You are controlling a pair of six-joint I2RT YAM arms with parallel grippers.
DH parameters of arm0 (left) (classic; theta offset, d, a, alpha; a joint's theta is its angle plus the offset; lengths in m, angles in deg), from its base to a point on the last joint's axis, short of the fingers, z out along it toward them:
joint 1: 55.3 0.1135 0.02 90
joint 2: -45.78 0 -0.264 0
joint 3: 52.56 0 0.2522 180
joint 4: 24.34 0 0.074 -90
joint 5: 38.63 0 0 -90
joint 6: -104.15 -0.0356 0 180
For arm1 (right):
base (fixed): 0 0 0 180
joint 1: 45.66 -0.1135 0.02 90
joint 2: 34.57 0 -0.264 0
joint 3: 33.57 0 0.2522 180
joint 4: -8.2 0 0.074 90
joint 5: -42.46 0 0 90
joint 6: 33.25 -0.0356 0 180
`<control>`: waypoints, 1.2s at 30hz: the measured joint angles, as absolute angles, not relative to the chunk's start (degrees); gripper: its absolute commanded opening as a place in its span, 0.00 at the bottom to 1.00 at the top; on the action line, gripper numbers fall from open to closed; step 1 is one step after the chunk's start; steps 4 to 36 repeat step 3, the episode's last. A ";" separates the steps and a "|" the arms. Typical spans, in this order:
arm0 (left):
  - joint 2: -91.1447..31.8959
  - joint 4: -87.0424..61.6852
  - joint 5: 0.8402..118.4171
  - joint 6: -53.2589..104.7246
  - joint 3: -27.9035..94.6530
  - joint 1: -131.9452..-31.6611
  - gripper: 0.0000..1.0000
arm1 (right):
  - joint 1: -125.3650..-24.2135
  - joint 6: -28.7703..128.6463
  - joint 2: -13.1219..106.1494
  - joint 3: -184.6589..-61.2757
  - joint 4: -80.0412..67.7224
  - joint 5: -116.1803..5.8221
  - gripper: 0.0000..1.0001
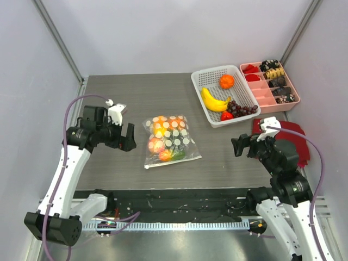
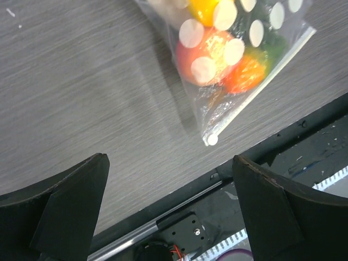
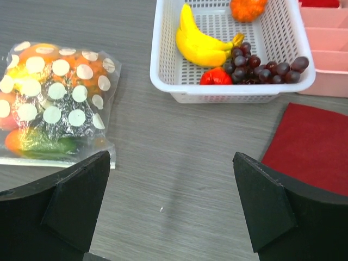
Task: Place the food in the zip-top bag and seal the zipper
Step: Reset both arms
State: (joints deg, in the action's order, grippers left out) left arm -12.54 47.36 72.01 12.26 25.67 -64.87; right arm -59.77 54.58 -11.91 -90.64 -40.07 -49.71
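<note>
The clear zip-top bag with white dots lies flat on the table's middle. Toy food shows inside it: orange, pink and green-yellow pieces. The bag also shows in the left wrist view and the right wrist view. Its zipper strip runs along the near edge, with a small white end tab. I cannot tell if the strip is pressed shut. My left gripper is open and empty, left of the bag. My right gripper is open and empty, right of the bag.
A white mesh basket at the back right holds a banana, grapes, an orange fruit and a red piece. A pink compartment tray stands right of it. A red cloth lies under my right arm. The table's near edge is a black rail.
</note>
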 measured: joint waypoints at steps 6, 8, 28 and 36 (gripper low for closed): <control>-12.52 47.64 70.46 12.24 25.15 -64.87 1.00 | -59.77 54.60 -10.80 -90.12 -40.39 -50.13 1.00; -12.52 47.64 70.46 12.24 25.15 -64.87 1.00 | -59.77 54.60 -10.80 -90.12 -40.39 -50.13 1.00; -12.52 47.64 70.46 12.24 25.15 -64.87 1.00 | -59.77 54.60 -10.80 -90.12 -40.39 -50.13 1.00; -12.52 47.64 70.46 12.24 25.15 -64.87 1.00 | -59.77 54.60 -10.80 -90.12 -40.39 -50.13 1.00</control>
